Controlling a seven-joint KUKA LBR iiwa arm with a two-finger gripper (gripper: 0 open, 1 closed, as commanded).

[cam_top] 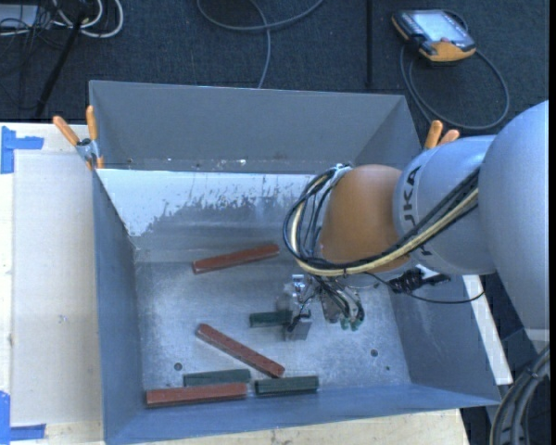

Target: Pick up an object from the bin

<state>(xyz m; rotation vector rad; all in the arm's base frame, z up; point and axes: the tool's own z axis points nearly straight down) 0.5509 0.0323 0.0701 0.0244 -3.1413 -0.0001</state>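
Bin (111, 248), 7 o'clock: low red-brown bar (196, 395), long dark green bar (216, 376) and slanted red-brown bar (241, 350), bunched, well clear. Near centre sits a short dark green bar (265, 320), the gripper (296, 321) at its 3 o'clock end. I can't tell if it's clenched or released. My worry: an end grab, off balance, so the bar pivots and drops on lift.
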